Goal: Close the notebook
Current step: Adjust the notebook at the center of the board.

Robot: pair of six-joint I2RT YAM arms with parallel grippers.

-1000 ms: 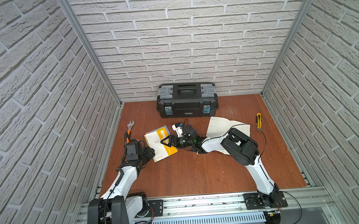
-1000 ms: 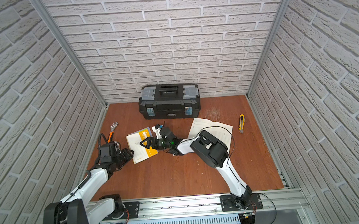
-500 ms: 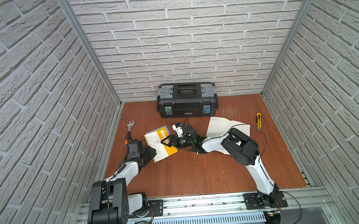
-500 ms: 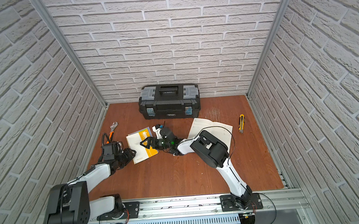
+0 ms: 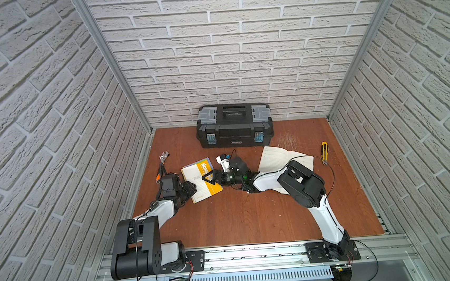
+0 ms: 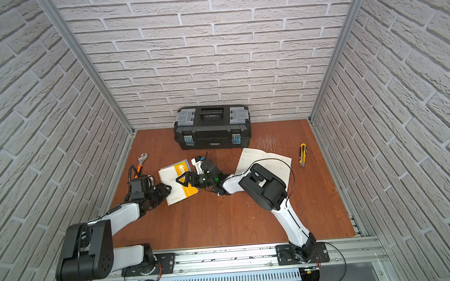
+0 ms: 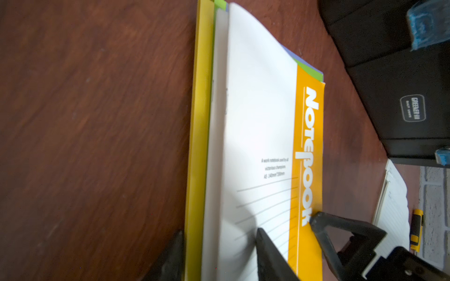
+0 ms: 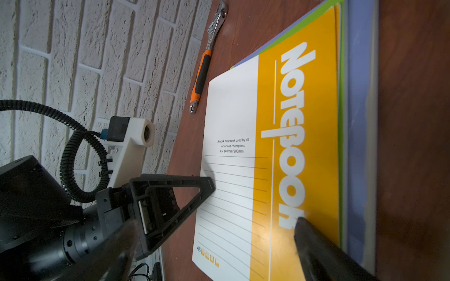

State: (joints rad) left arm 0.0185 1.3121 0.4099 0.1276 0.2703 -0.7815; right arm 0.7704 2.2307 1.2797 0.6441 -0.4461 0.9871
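nearest, the left gripper (image 5: 193, 189) sits low on the wooden tabletop (image 5: 238, 217) at about the middle of the left long edge of the notebook (image 5: 193, 171). its jaws stand part-way apart, one above the other, astride the free edge. in the left wrist view one finger rides by the table beside the yellow edge and the other lies over the white cover, but whether they pinch it i cannot tell. the notebook lies left of centre, front face up, on a small pile whose green and lilac covers peep out beneath. its long axis runs near to far, leaning a little leftward at the far end, with the orange title band along the right-hand long edge and the free edge facing the left arm. the cover looks folded over already, though it bows up slightly along that free edge, so i judge the job nearly done and the coming move a press-down or a let-go. the right gripper (image 5: 206, 177) reaches in from the orange-band side, jaws wide and holding nothing, one fingertip on the orange band by the title's last letter. both arms are at the book, the left nearer the loose edge. farther off lie an open ruled book (image 5: 274, 156) partly under the right arm, an adjustable wrench (image 5: 162, 164), a utility knife (image 5: 324, 152), and last the black toolbox (image 5: 234, 125).
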